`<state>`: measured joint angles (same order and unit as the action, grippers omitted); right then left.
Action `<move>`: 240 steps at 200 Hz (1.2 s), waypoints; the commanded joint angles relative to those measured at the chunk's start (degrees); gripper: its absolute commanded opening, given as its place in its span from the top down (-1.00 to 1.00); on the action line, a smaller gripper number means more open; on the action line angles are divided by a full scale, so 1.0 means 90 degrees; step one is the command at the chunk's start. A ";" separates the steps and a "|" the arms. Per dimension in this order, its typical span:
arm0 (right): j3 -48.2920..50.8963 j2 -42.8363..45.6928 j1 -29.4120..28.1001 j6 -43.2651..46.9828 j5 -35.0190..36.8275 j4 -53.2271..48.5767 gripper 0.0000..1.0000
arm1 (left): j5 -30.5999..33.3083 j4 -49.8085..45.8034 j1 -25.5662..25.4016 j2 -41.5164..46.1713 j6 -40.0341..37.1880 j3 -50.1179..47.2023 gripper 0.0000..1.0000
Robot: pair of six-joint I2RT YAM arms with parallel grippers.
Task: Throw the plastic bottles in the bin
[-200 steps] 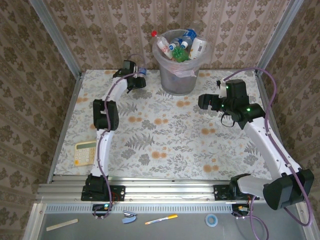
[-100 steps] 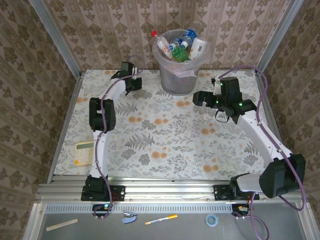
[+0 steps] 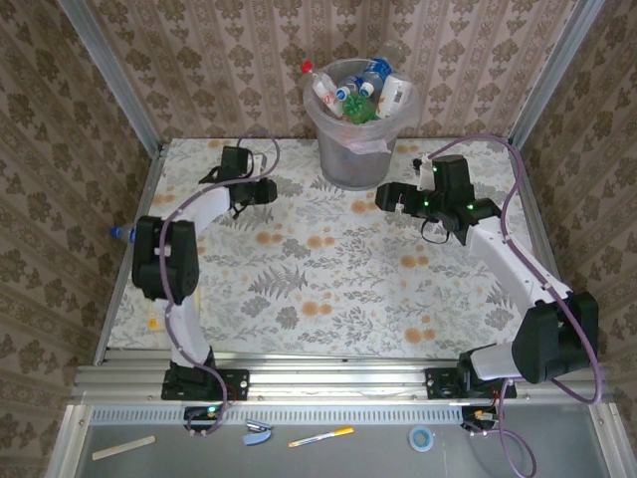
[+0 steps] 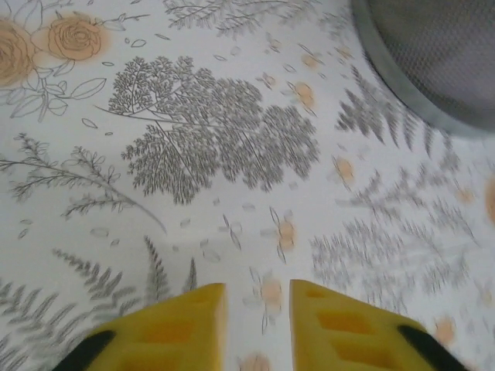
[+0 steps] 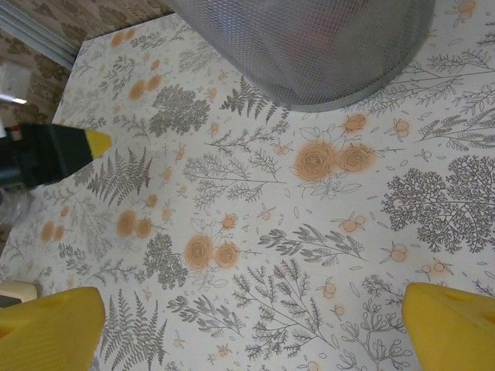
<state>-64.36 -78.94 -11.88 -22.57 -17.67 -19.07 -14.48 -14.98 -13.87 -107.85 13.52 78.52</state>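
The left gripper [image 4: 257, 300] hangs low over the flowered table [image 3: 328, 269], just left of the bin [image 3: 350, 159]. Its 2 yellow fingers are only narrowly parted, with bare cloth between them, so it grasps nothing. The right gripper [image 5: 251, 313] is released to its full width, also empty, near the bin's right side. The bin stands at the far edge of the table, heaped above its rim with plastic bottles [image 3: 353, 92], their caps pointing every way. Farther out, at the table's left edge, 1 more bottle [image 3: 118, 233] pokes out from behind the left arm's elbow [image 3: 164, 259]. Only its blue cap and clear neck show. Its long axis seems to run across the table, cap toward the left wall, though the body is hidden. The step in hand looks like fetching that stray. The left arm would need to spread its fingers wide, swing the elbow clear, and close across the body at a right angle to the long axis. It should then carry the bottle well above the heap and let go over the middle, since a bottle dropped at the rim could roll off.
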 commanded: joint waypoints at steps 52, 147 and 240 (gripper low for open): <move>0.0159 -0.0037 -0.0036 0.0115 -0.0398 0.0111 -1.00 | 0.0968 -0.1746 0.0602 0.2419 0.0566 -0.0763 -1.00; 0.0296 -0.0233 -0.0072 0.0207 -0.0795 0.0229 -1.00 | 0.2328 -0.4169 0.2927 0.4048 0.1191 -0.1777 -1.00; 0.0530 -0.0253 -0.0083 0.0389 -0.1112 0.0174 -1.00 | 0.1937 -0.2696 0.4800 0.2473 0.0983 -0.1848 -0.99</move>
<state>-60.66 -81.91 -12.27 -20.12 -25.93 -17.74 4.23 -43.55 28.97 -80.42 23.35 58.78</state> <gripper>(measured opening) 0.999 0.995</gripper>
